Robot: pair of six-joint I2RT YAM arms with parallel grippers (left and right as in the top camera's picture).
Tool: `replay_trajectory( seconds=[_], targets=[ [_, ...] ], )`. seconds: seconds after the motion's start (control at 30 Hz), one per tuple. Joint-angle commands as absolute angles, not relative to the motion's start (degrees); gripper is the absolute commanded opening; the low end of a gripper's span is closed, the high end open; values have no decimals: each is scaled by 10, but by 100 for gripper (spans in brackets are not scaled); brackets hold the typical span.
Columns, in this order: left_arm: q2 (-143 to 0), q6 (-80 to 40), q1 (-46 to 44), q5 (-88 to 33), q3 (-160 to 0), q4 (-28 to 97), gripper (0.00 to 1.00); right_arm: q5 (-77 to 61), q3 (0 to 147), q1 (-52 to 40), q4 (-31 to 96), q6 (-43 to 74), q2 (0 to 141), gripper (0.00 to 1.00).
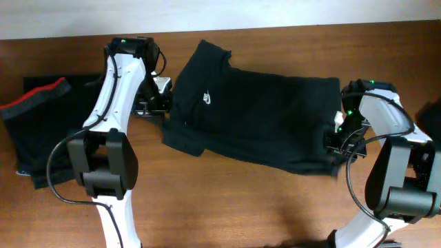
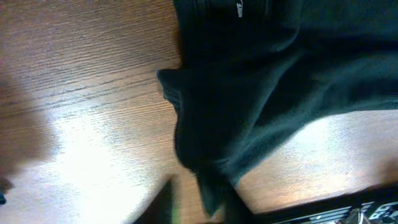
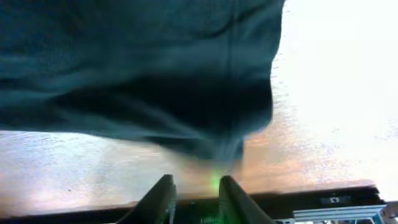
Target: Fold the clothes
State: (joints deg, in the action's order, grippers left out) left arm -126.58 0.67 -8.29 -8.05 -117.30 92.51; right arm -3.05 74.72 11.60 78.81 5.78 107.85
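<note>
Overhead: the long black garment (image 1: 269, 117) lies spread across the middle of the bench (image 1: 241, 207). A white logo (image 1: 207, 98) near its left end is too small to read. The left pincer (image 1: 153, 105) is at its left edge and the right pincer (image 1: 339, 141) at its right edge. A red-waistband garment (image 1: 38, 131) lies far left.

Left wrist: blurred fabric droops by the fingers; I cannot tell the grip.

Right wrist: the jaws are narrowly apart and empty, just short of the hem.

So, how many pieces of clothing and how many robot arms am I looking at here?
Plain black fabric garment with a small white logo: 1
Black fabric garment with a red-and-grey waistband: 1
White-and-black robot arms: 2 (left arm, right arm)
Total: 4, leaving out a dark shape at the right edge, too cut off to identify.
</note>
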Motion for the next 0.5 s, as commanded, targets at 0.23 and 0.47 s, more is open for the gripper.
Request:
replay_trajectory(
  seconds=[0.23, 0.47],
  targets=[
    [-1261, -8, -82, -30, -1171, 943, 67, -11, 741, 120, 787, 59, 1075, 29],
    [-1261, -76, -81, 54, -1164, 965, 58, 7, 741, 120, 784, 59, 1075, 30]
  ],
)
